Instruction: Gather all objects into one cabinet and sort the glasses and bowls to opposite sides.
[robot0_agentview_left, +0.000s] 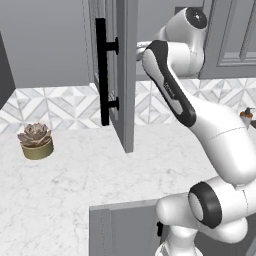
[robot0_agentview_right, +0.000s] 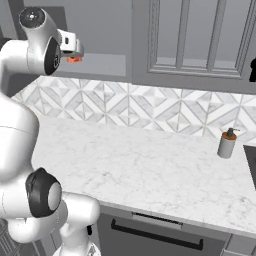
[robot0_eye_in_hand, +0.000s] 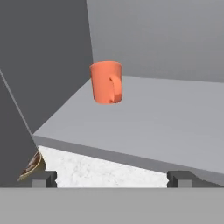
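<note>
Your claw (robot0_eye_in_hand: 112, 178) is standing with its two dark fingertips (robot0_eye_in_hand: 44, 178) spread wide apart at the bottom of the hand view, gripping nothing. Straight ahead of it, the orange mug (robot0_eye_in_hand: 106, 82) is sitting upright on a flat grey cabinet shelf (robot0_eye_in_hand: 166, 118), toward the shelf's back left corner, close to the grey side wall. The mug's handle is facing the camera, slightly to the right. The mug is well apart from the fingertips, with bare shelf lying between them.

Below the shelf's front edge you are seeing a strip of the white marbled counter (robot0_eye_in_hand: 100, 168), and at the lower left the rim of the potted succulent (robot0_eye_in_hand: 34, 165) is peeking out.

In the left base view the arm is reaching up and forward past an open grey cabinet door (robot0_agentview_left: 122, 75) with a long black handle (robot0_agentview_left: 103, 77). The succulent in its tan pot is resting on the counter at the left, near the tiled backsplash.

In the right base view a bit of orange is showing just beyond the wrist inside the cabinet opening, and a soap dispenser (robot0_agentview_right: 227, 143) is standing on the counter far off to the right.
</note>
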